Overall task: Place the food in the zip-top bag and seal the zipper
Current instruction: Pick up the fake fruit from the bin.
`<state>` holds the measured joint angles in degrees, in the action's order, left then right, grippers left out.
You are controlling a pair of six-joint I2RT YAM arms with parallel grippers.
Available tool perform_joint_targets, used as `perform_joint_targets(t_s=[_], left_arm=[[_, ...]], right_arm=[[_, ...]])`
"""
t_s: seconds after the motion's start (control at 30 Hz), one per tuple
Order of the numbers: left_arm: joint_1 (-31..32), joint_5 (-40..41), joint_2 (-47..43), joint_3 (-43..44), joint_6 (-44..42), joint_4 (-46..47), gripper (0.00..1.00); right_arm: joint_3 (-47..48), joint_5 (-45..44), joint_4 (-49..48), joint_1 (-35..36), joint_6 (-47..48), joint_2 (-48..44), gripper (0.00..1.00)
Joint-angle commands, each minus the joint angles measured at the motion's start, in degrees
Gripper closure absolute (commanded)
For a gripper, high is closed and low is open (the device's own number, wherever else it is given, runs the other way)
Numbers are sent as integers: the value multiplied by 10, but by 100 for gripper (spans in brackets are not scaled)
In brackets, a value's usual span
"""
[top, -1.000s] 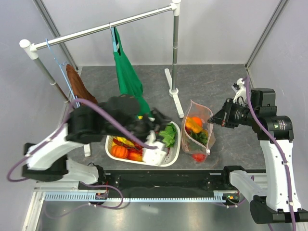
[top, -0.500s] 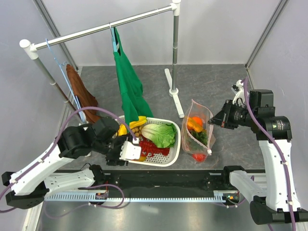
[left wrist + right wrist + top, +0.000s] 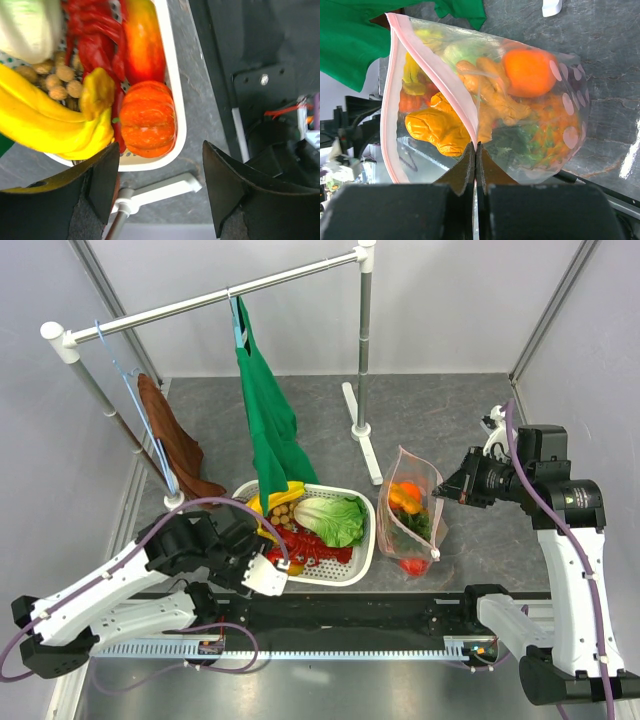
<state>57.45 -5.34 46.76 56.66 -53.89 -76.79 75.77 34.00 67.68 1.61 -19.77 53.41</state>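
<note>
The zip-top bag [image 3: 411, 508] stands open right of the white basket [image 3: 365, 548], with several toy foods inside. In the right wrist view I see an orange [image 3: 530, 72], a yellow pepper [image 3: 437, 131] and greens through its wall [image 3: 572, 117]. My right gripper [image 3: 447, 488] is shut on the pink zipper strip [image 3: 432, 75] at the bag's mouth [image 3: 476, 146]. My left gripper [image 3: 262, 558] is open and empty over the basket's near-left corner [image 3: 160, 187]. Below it lie an orange pumpkin [image 3: 147, 119], bananas [image 3: 50, 120] and a red pepper [image 3: 142, 45]. Lettuce [image 3: 335, 520] lies in the basket.
A clothes rack [image 3: 365, 350] stands behind, with a green garment [image 3: 265, 405] hanging down to the basket and a brown one [image 3: 170, 430] at left. A white rack foot [image 3: 157, 190] lies just beside the basket's corner. A small red item [image 3: 412, 565] lies at the bag's near end.
My left arm has drawn back from over the basket toward the near left, and its open gripper has come to the basket's near-left corner. The right arm and the bag have not moved.
</note>
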Motion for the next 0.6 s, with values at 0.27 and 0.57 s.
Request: perform_joint_targets(t_s=[0.27,0.57], left_arm=[[-37,27,80,-60,-131,42,22],[-49,41,95,-59,-161,61,20]], right_arm=[[12,-4,-6,-3,3,-7,100],[12,-1,-4,-3,4,-5,100]])
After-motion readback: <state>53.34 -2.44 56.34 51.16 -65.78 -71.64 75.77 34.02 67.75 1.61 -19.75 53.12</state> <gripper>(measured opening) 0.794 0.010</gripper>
